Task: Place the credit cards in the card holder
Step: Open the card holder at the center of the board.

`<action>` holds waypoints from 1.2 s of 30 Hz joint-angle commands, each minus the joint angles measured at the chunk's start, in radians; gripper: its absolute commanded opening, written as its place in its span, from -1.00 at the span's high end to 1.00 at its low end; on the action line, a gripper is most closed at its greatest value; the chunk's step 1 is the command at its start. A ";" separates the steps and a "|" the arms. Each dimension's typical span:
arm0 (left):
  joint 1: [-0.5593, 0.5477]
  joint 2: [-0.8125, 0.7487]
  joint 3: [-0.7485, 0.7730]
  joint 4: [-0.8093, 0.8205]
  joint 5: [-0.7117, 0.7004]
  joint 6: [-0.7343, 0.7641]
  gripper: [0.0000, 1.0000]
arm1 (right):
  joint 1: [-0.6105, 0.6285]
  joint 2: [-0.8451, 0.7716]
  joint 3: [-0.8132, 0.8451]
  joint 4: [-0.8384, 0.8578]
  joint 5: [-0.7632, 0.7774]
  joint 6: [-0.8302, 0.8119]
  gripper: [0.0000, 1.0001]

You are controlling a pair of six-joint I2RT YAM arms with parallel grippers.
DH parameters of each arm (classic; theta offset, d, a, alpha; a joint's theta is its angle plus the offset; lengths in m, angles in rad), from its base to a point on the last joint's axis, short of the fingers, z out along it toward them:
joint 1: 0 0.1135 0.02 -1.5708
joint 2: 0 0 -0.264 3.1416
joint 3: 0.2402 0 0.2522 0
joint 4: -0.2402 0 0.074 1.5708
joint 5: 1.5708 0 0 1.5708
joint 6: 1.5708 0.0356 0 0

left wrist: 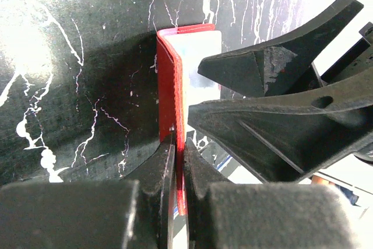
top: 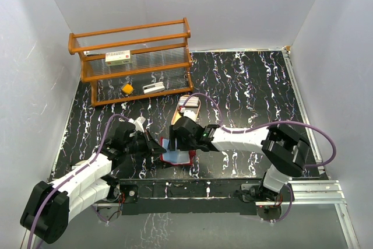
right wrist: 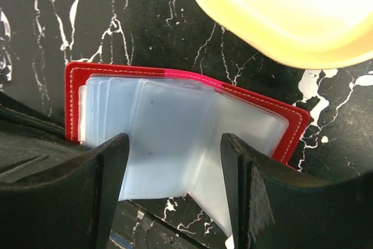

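Note:
The card holder (top: 179, 157) is a red wallet lying open near the table's front edge, with its pale bluish plastic pockets fanned out. My left gripper (top: 156, 147) is shut on the wallet's left cover, which stands edge-on between its fingers in the left wrist view (left wrist: 179, 144). My right gripper (top: 176, 142) is open and holds nothing. It hovers just above the pockets (right wrist: 175, 121), one finger on each side (right wrist: 175, 164). A pale stack that may be the credit cards (top: 187, 102) lies in the tan tray (top: 196, 112) behind the wallet. I cannot make the stack out in the wrist views.
A wooden shelf rack (top: 134, 62) stands at the back left. It holds a white red-labelled box (top: 118, 58), an orange item (top: 127, 89) and a small white item (top: 154, 87). The tan tray (right wrist: 280, 21) lies close behind the wallet. White walls enclose the table.

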 commanded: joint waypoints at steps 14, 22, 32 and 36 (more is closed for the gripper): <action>-0.002 -0.007 0.024 0.008 0.019 -0.001 1.00 | -0.001 0.033 0.047 -0.138 0.170 -0.034 -0.16; -0.002 -0.010 0.046 -0.070 -0.017 0.024 1.00 | -0.005 -0.029 0.034 -0.283 0.248 -0.030 -0.14; -0.002 0.007 0.073 -0.071 -0.010 0.025 1.00 | -0.005 -0.135 0.105 -0.392 0.267 -0.078 -0.07; -0.002 0.019 0.072 -0.058 -0.006 0.023 1.00 | -0.005 -0.173 0.046 -0.200 0.133 -0.092 -0.01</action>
